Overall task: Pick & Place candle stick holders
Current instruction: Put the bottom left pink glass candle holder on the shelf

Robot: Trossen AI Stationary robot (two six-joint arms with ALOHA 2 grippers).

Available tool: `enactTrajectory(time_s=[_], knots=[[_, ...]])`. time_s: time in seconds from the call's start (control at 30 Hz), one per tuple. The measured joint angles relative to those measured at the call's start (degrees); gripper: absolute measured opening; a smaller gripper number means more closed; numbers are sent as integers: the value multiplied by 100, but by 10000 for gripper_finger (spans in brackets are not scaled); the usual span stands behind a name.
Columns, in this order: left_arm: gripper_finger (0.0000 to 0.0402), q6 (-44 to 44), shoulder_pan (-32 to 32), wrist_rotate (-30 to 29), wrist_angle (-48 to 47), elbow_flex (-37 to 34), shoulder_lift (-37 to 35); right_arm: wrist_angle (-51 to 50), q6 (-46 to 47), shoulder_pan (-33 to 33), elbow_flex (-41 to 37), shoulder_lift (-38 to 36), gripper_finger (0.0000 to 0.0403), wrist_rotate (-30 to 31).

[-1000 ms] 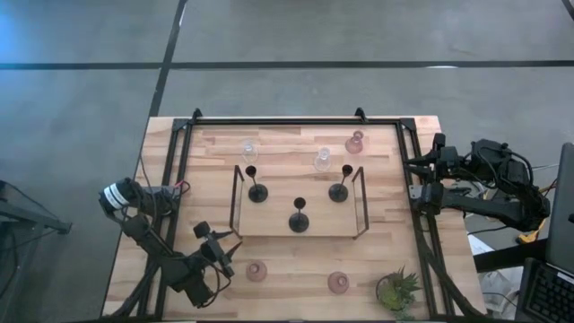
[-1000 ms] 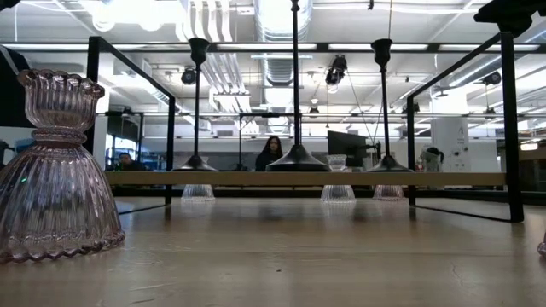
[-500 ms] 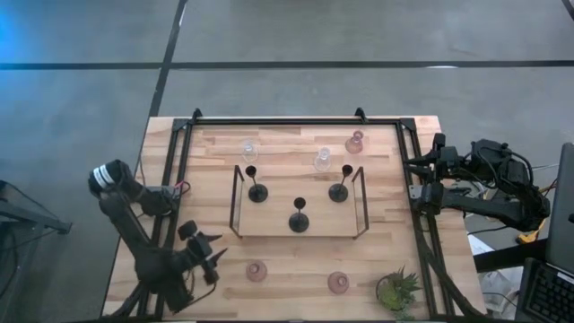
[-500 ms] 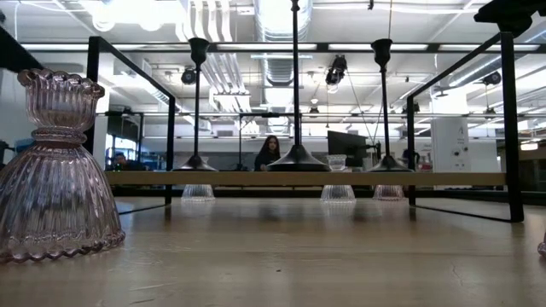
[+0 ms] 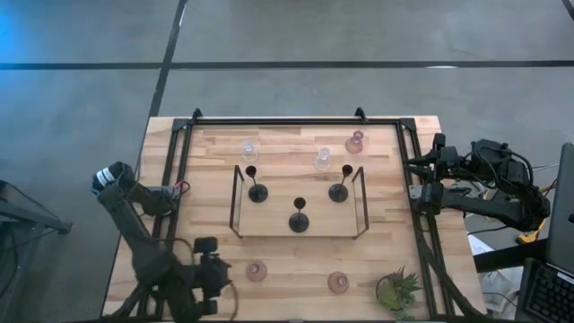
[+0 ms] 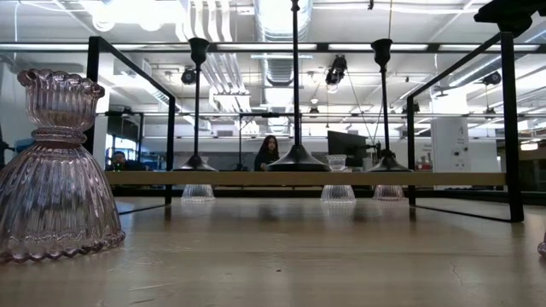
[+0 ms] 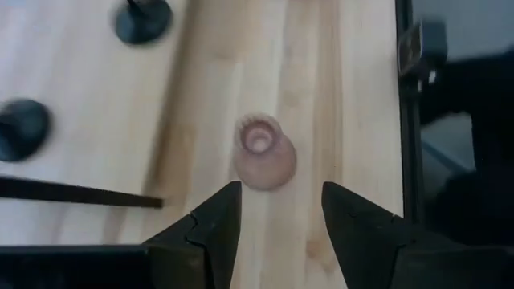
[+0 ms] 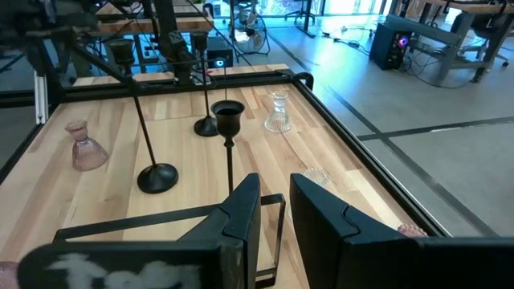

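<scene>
Candle stick holders: three black thin-stemmed ones (image 5: 299,218) stand on the raised wooden shelf (image 5: 269,226) at the tabletop (image 5: 296,260) centre, clear glass ones (image 5: 249,149) at 12 o'clock, and a pink ribbed glass one (image 5: 256,271) at 7 o'clock near the front edge with bare wood around it. The left pincer (image 7: 277,221) hovers part open to the left of it, as the high view shows. The right pincer (image 8: 273,205) waits slightly parted at 3 o'clock, over the tabletop's right margin.

Pink glass holder (image 6: 543,247) cut off at low view's right edge.
</scene>
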Motion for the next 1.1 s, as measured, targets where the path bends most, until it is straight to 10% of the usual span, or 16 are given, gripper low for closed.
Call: enactTrajectory(time_s=[0.37,1.1], knots=[[176,1515,573,742,1039,-197,479,0,0,1,0,0,63,0],[174,1654,1177,1410,1357,-279,1195,0,0,0,-1,-1,63,0]])
